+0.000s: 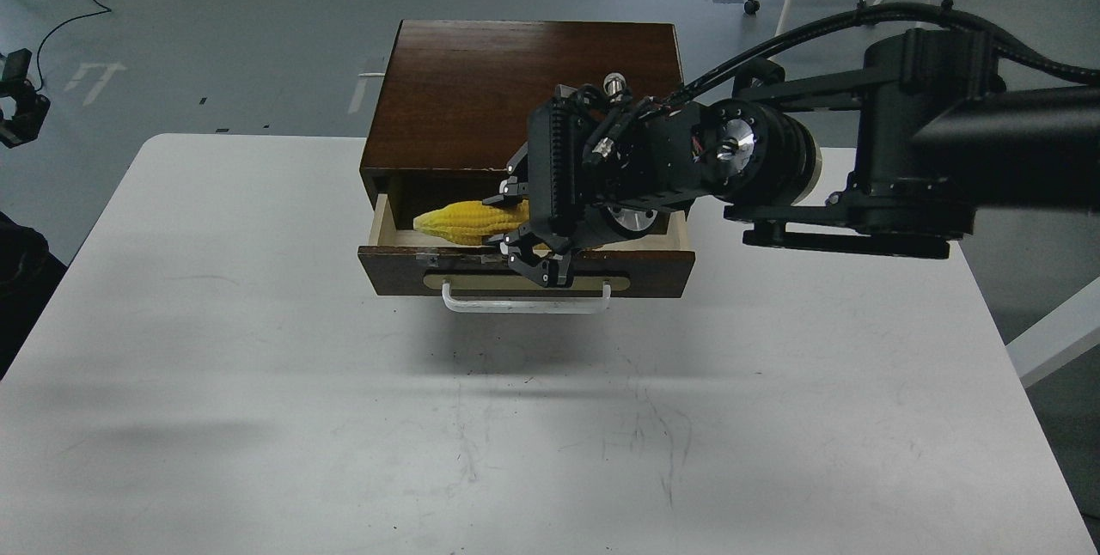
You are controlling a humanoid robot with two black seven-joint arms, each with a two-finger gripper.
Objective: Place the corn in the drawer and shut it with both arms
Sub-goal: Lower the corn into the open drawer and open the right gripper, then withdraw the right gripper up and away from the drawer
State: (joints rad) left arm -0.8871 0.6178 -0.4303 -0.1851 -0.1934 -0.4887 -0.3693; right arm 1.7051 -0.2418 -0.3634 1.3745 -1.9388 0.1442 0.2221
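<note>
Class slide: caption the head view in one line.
Right claw holds the corn over the open drawer of the wooden box.

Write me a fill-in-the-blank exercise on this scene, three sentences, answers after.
1. The corn lies over the open ____ of the brown box.
2. The tool at the corn belongs to the arm that comes in from the ____ side.
3. The handle on the drawer front is ____ in colour.

Missing words: drawer; right; white
</note>
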